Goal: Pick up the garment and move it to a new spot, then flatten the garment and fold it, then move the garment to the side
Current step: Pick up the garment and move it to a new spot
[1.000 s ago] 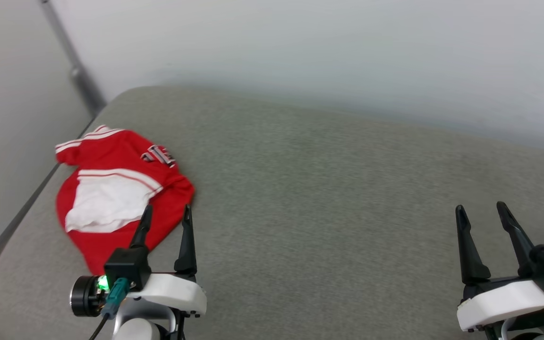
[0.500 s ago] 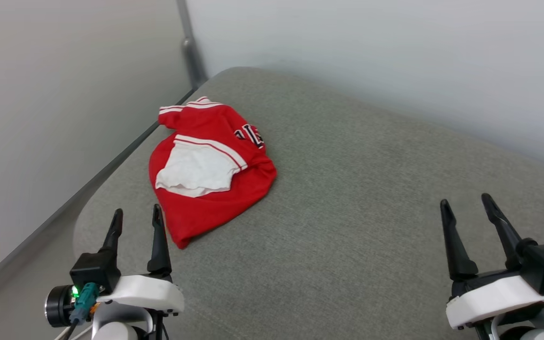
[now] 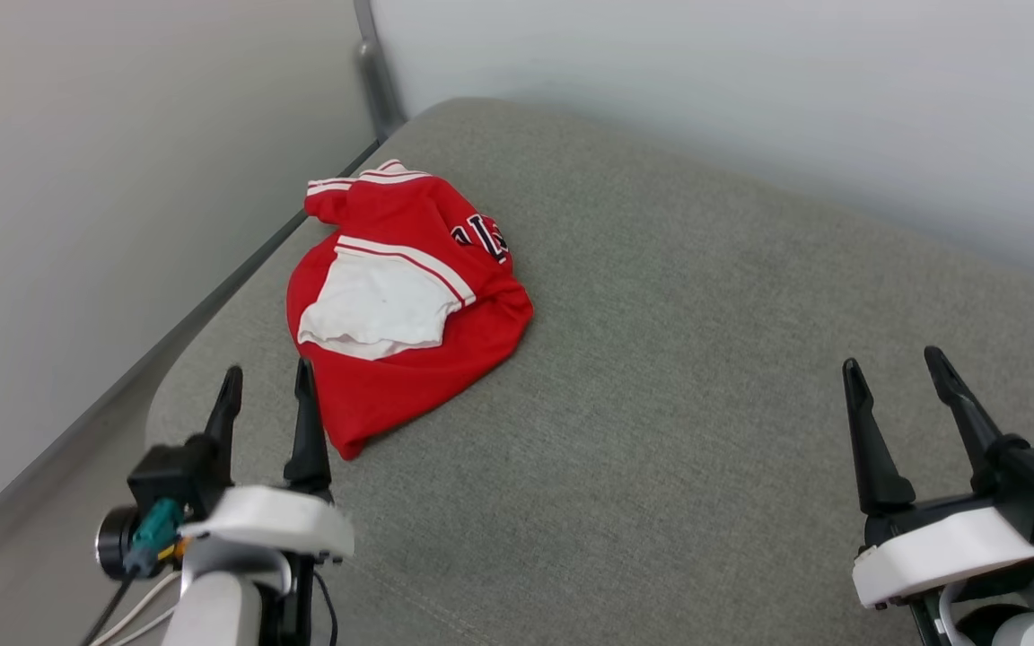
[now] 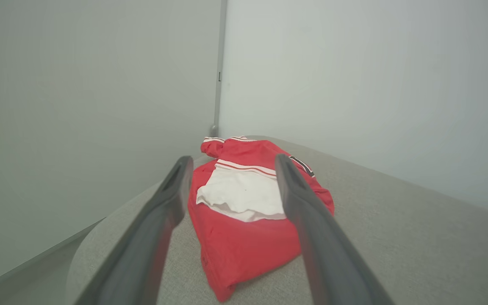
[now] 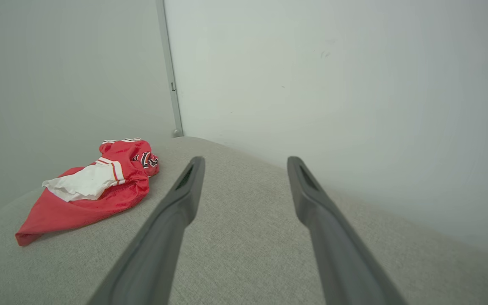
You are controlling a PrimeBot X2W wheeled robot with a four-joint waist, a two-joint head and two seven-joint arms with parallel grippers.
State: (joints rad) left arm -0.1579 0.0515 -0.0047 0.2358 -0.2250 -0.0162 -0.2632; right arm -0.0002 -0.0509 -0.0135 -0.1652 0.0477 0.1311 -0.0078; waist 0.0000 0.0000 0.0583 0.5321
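Lying just beyond the left claw (image 3: 268, 368), the garment (image 3: 409, 359).

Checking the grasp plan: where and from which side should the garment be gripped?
Probably the near red corner of the garment, tapering to a point just ahead of the open left gripper; come in low from the robot's side, along the cushion.

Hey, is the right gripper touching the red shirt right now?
No, in the head view the open right gripper stands over bare grey cushion, well apart from the garment lying toward the left.
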